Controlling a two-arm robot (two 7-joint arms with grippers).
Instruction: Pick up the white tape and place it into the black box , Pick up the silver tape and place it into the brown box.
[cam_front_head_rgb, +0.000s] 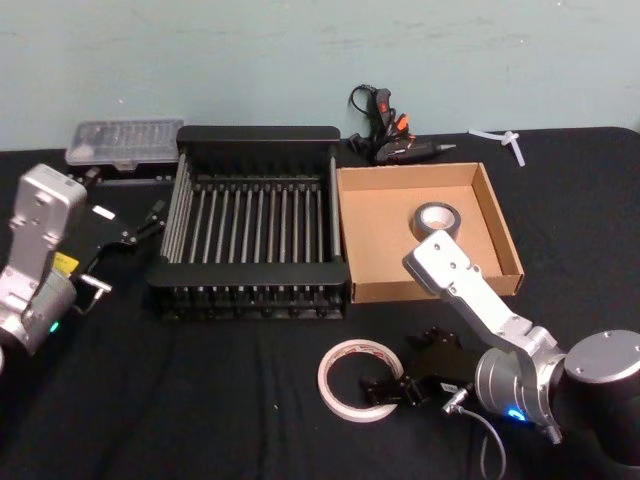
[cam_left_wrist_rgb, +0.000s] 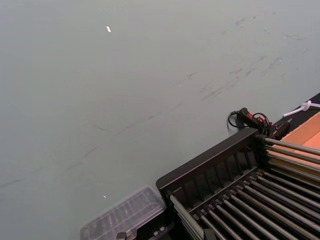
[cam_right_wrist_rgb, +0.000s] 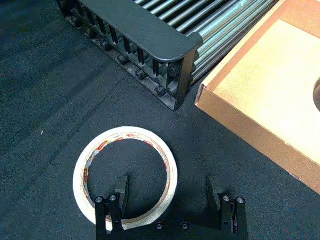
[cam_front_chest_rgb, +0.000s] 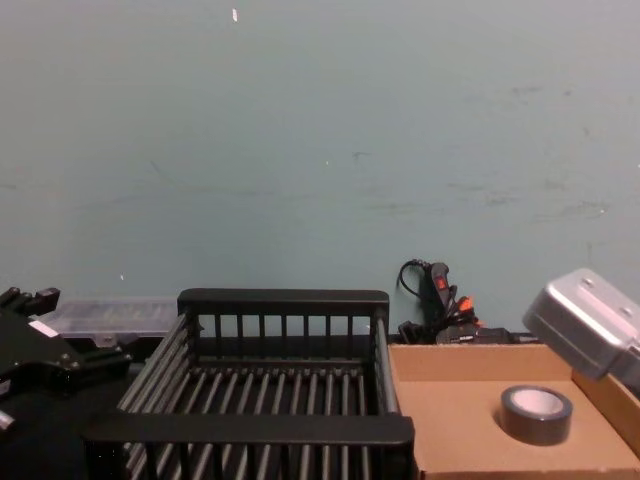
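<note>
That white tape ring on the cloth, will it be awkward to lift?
Probably light: the white tape is a thin ring with a wide hole. Lying flat, it shouldn't roll. The right gripper, jaws open astride its rim, may flex it slightly.

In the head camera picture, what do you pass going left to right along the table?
Left gripper → black box → white tape → right gripper → silver tape, inside the brown box.

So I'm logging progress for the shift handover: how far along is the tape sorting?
Done: the silver tape lies in the brown box. In hand: the right gripper, open, straddles one side of the white tape, which lies flat on the table. Left: grasping it and placing it in the black box. The left gripper sits beside that box.
</note>
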